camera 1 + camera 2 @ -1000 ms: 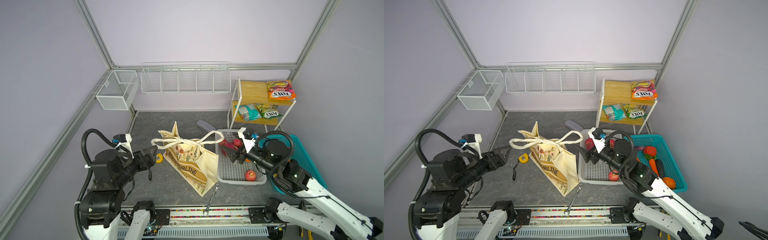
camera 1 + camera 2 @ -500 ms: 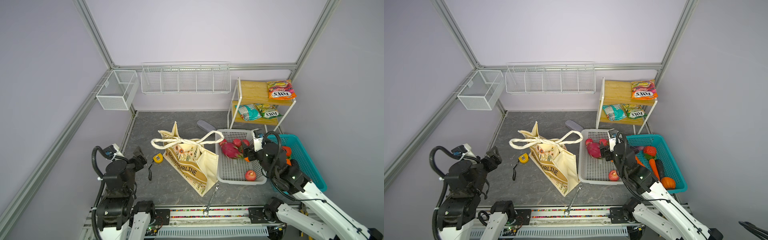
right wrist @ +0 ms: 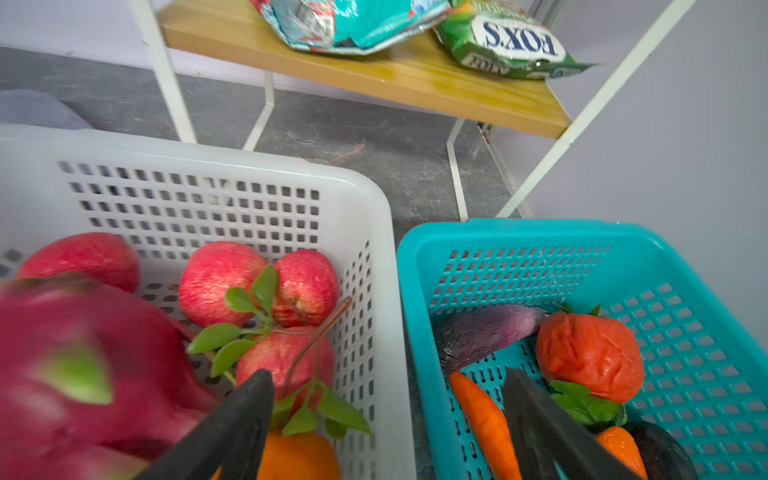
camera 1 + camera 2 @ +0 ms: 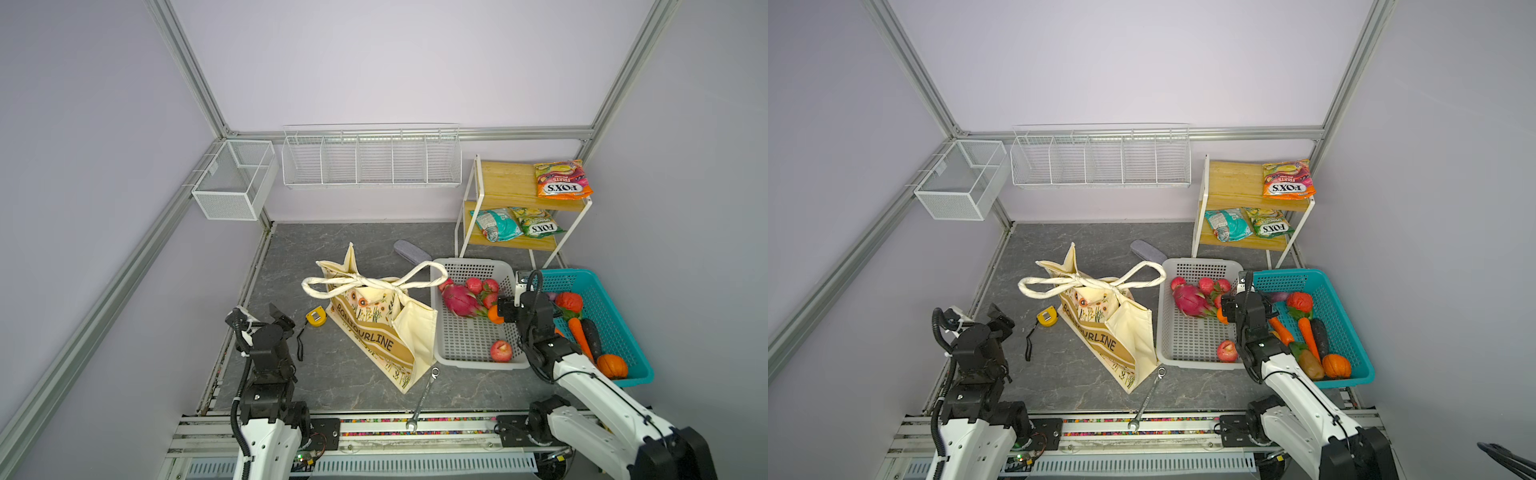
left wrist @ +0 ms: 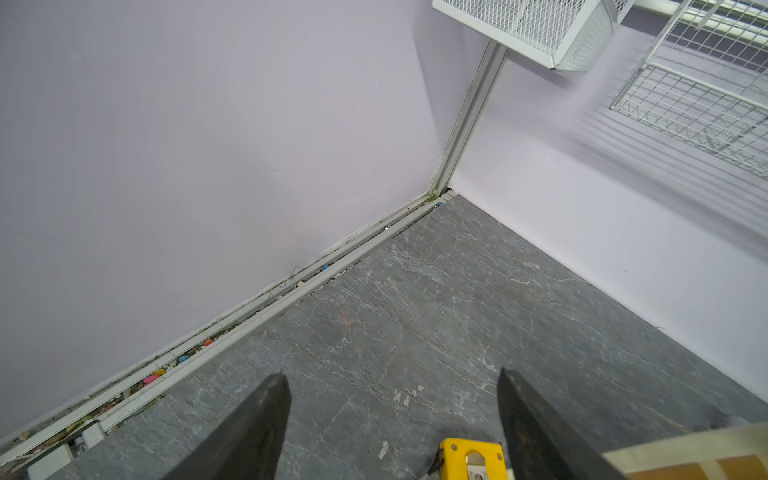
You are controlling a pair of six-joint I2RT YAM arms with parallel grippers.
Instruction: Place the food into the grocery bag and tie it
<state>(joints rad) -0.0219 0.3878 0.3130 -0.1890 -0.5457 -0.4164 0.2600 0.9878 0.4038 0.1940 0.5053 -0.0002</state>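
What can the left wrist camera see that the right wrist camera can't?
Only the left wrist view: a yellow tape measure, wire baskets on the wall, the bag's corner. Only the right wrist view: apples, a dragon fruit, snack packets, a white basket, a teal basket. Both: grey floor and an open gripper: the left gripper, the right gripper.

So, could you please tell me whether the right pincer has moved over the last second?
Yes. The right pincer has pulled back rightward, from over the grey basket's middle to its wall next to the teal basket.
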